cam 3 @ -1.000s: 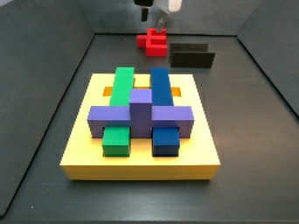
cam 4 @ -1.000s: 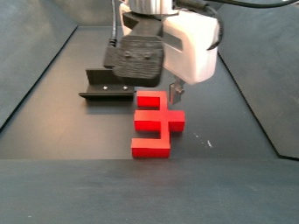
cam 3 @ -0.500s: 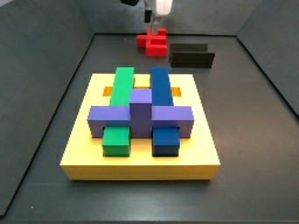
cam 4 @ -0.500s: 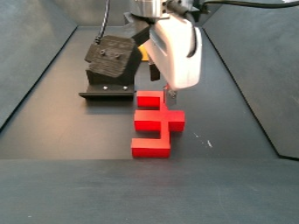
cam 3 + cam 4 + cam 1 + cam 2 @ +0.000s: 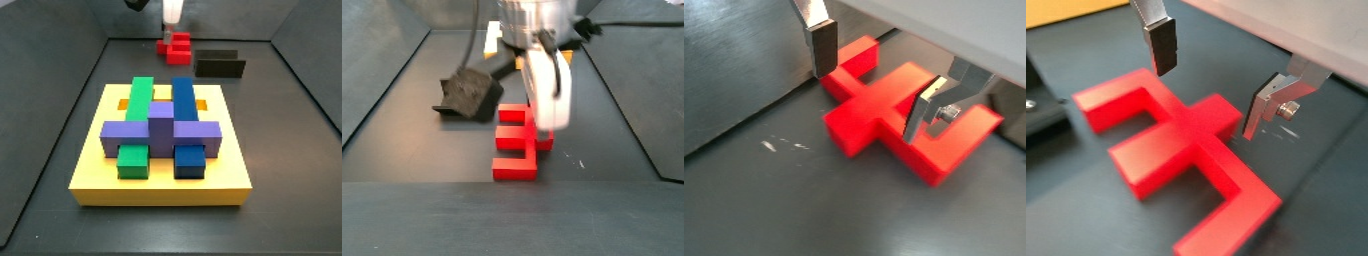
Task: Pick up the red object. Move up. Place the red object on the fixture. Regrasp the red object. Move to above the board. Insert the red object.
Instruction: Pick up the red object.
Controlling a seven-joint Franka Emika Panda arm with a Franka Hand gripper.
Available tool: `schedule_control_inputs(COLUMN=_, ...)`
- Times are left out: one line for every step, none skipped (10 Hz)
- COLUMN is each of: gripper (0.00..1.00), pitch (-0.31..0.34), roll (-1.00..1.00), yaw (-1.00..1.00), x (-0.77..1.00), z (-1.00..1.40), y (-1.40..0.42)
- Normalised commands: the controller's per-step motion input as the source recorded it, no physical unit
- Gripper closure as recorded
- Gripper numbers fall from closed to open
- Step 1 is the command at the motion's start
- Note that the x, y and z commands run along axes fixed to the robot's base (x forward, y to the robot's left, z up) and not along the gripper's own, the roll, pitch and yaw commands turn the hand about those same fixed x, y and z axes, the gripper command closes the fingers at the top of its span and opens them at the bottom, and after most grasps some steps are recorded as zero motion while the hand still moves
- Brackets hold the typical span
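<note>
The red object point(image 5: 895, 115) lies flat on the dark floor, with arms and a sideways stub at its middle. It also shows in the other wrist view point(image 5: 1170, 150) and in both side views point(image 5: 175, 45) point(image 5: 519, 150). My gripper point(image 5: 875, 88) is open right over it, with one finger on each side of the middle part and neither touching it, as the other wrist view point(image 5: 1213, 88) also shows. In the side views the gripper point(image 5: 171, 30) point(image 5: 545, 118) hangs straight above the piece, blurred by motion. The fixture point(image 5: 221, 66) stands just beside the red object. The yellow board point(image 5: 160, 183) lies nearer the front.
The board carries green point(image 5: 138, 98), blue point(image 5: 183, 98) and purple point(image 5: 160, 131) blocks. Dark walls close in the floor on the sides and back. In a side view the fixture point(image 5: 454, 107) is partly covered by a dark blurred part of the wrist.
The gripper has turned about its vertical axis over the red object and seems slightly lower. The red object, fixture and board have not moved.
</note>
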Motion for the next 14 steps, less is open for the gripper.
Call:
schedule_control_inputs(gripper=0.0, pitch=-0.19, roll=-0.14, yaw=-0.22, x=-0.04, z=-0.33, y=0.08)
schedule_control_inputs(gripper=0.0, pitch=-0.171, roll=-0.03, yaw=-0.2, x=-0.04, z=-0.2, y=0.0)
schedule_control_inputs(gripper=0.0, pitch=-0.1, roll=0.07, yaw=-0.15, x=0.0, z=-0.06, y=-0.11)
schedule_control_inputs(gripper=0.0, pitch=-0.041, roll=0.08, yaw=-0.13, x=0.0, z=-0.11, y=0.0)
schedule_control_inputs(gripper=0.0, pitch=-0.046, roll=0.11, yaw=-0.12, x=-0.14, z=-0.13, y=0.0)
schedule_control_inputs(gripper=0.0, pitch=-0.064, roll=0.08, yaw=-0.14, x=-0.23, z=-0.08, y=0.0)
schedule_control_inputs(gripper=0.0, pitch=-0.077, roll=0.05, yaw=-0.15, x=-0.21, z=-0.16, y=0.02)
schedule_control_inputs(gripper=0.0, pitch=-0.066, roll=0.03, yaw=-0.14, x=-0.09, z=-0.21, y=0.06)
schedule_control_inputs(gripper=0.0, pitch=-0.036, roll=0.04, yaw=-0.09, x=0.0, z=-0.31, y=0.13)
schedule_control_inputs(gripper=0.0, pitch=0.0, roll=0.05, yaw=-0.08, x=0.11, z=-0.31, y=0.17)
schedule_control_inputs(gripper=0.0, pitch=0.0, roll=0.0, yaw=-0.08, x=0.04, z=-0.24, y=0.19)
schedule_control_inputs(gripper=0.0, pitch=0.007, roll=-0.01, yaw=-0.07, x=0.08, z=-0.09, y=0.14)
schedule_control_inputs(gripper=0.0, pitch=0.0, roll=0.0, yaw=0.0, x=0.0, z=0.0, y=0.0)
schedule_control_inputs(gripper=1.0, pitch=0.0, roll=0.0, yaw=0.0, x=0.0, z=0.0, y=0.0)
